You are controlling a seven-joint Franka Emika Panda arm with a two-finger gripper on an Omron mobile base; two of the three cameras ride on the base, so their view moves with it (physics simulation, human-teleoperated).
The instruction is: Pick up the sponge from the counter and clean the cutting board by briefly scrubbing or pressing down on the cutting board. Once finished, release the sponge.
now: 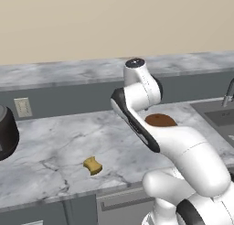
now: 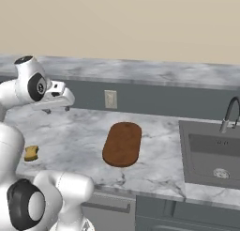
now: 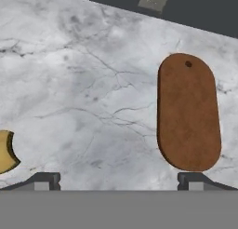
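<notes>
The small mustard-yellow wavy-edged sponge lies flat on the grey-white marbled stone counter, near its front edge and well apart from the flat reddish-brown oblong cutting board, which rests further along towards the grey sink. The pincer hangs above the bare counter between them, its dark fingertips spread wide apart and holding nothing.
</notes>
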